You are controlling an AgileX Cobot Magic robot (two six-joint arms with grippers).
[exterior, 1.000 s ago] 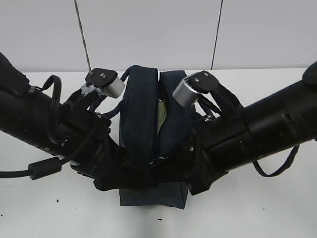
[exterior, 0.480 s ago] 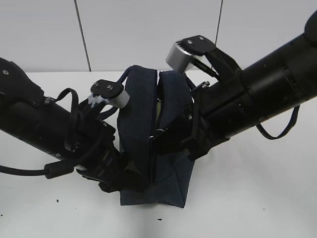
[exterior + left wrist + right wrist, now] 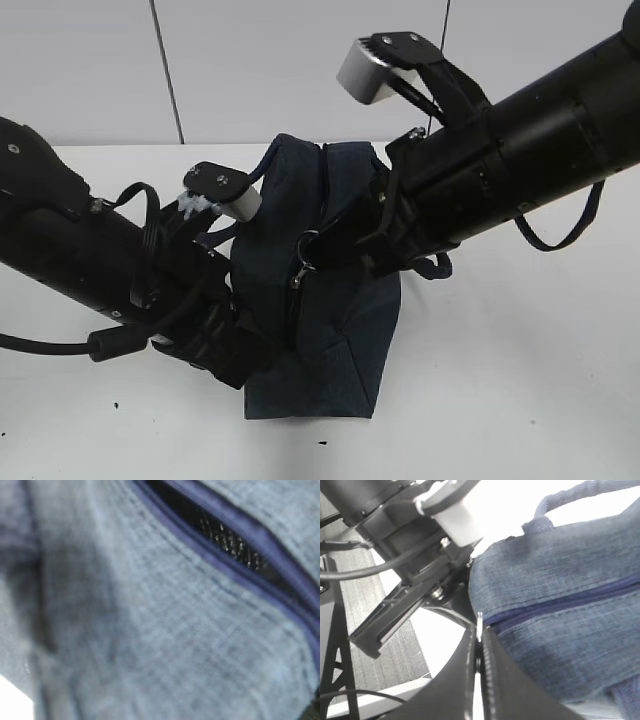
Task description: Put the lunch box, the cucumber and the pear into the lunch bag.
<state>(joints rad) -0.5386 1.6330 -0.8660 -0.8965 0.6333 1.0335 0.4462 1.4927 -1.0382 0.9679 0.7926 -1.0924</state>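
Exterior view: lunch bag (image 3: 320, 300) is standing mid-desk (image 3: 520, 400), bare white surface lying open toward the front and right edges. Left gripper (image 3: 235, 355) is pressing closed against the bag's lower left side. Right gripper (image 3: 325, 250) is pinching the metal zipper pull (image 3: 303, 262).

Left wrist view: only blurred navy fabric and zipper line (image 3: 225, 545) are showing; jaws hidden.

Right wrist view: closed fingers (image 3: 490, 680) are clamping the pull at the zipper's end.

I see the navy bag (image 3: 330, 330) standing upright mid-table toward the near edge, leaning slightly, its top zipper (image 3: 560, 605) only partly closed, ring pull (image 3: 308, 245) showing.
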